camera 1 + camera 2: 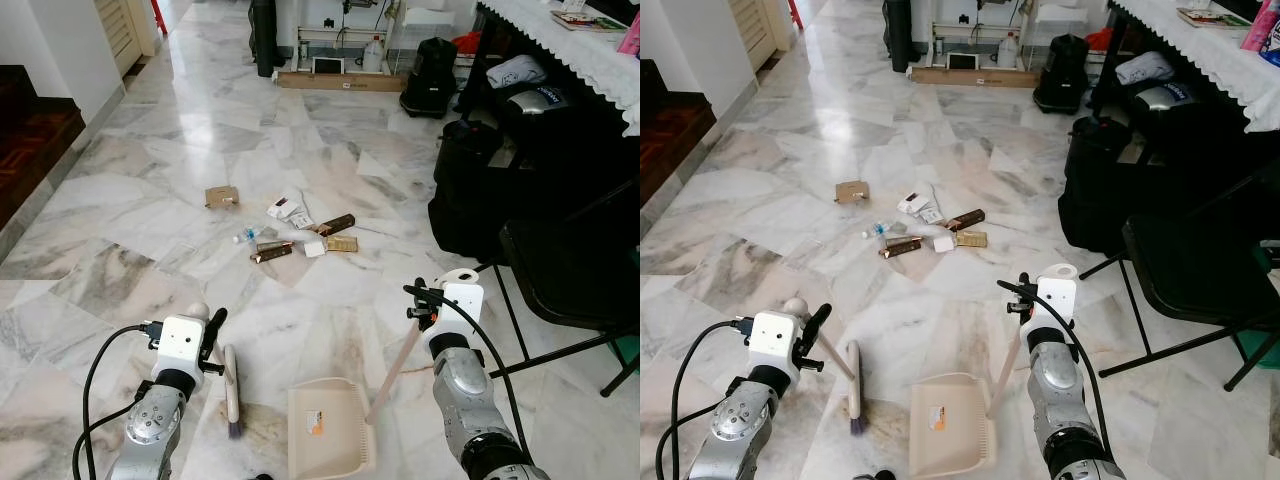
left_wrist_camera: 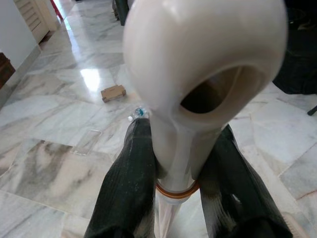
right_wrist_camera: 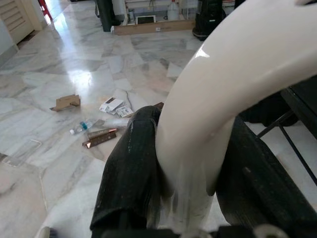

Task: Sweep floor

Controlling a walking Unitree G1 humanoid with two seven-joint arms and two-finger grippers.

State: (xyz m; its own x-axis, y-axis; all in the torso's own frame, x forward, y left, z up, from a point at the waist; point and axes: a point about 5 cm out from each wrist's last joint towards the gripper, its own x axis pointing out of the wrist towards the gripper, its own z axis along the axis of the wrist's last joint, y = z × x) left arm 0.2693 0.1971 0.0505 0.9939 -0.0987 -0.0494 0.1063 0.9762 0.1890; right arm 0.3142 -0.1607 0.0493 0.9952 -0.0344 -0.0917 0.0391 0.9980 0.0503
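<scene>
My left gripper (image 1: 214,322) is shut on the cream handle of a small broom (image 1: 231,385), whose brush head rests on the marble floor just ahead of me. My right gripper (image 1: 421,300) is shut on the long handle (image 1: 395,375) of a cream dustpan (image 1: 322,432), which stands on the floor beside the brush. In the wrist views the black fingers (image 2: 130,188) (image 3: 131,163) clamp each handle from both sides. A litter pile lies about a metre ahead: a cardboard scrap (image 1: 221,196), paper packets (image 1: 288,208), brown boxes (image 1: 336,224) and a small bottle (image 1: 247,235).
A black folding chair (image 1: 570,270) stands close on my right, with black bags (image 1: 480,170) and a lace-covered table (image 1: 570,40) behind it. A dark wooden step (image 1: 30,140) borders the left. A flat carton (image 1: 340,80) and a black bag (image 1: 430,65) sit by the far wall.
</scene>
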